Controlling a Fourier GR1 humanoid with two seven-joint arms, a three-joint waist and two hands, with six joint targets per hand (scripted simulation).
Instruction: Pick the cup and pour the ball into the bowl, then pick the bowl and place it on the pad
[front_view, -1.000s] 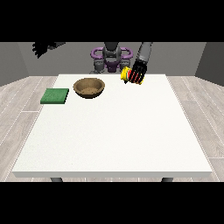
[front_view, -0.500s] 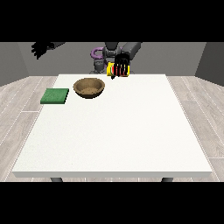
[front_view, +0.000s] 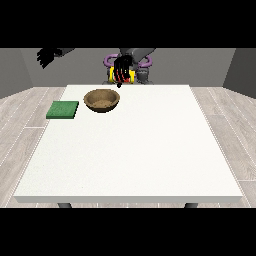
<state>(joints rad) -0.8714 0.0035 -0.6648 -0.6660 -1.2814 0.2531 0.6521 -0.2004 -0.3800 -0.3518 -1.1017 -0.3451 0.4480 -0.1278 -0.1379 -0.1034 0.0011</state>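
A yellow cup (front_view: 128, 76) hangs in the air above the table's far edge, tipped on its side, with a black hand (front_view: 120, 69) curled round it. This hand, the one nearer the view's right, is just behind and above the brown wooden bowl (front_view: 102, 99). The bowl stands on the white table (front_view: 135, 150) at the far left. I cannot see the ball. A green pad (front_view: 63, 109) lies flat left of the bowl, near the table's left edge. The hand at the view's left (front_view: 46, 56) is raised high beyond the table's left corner, holding nothing.
The robot's grey and purple body (front_view: 142, 62) stands behind the table's far edge. Wooden floor surrounds the table on all sides.
The hand with the yellow cup has swung leftward in the view, from right of the robot's body to just behind the bowl, and the cup is still tipped. The other hand stays raised.
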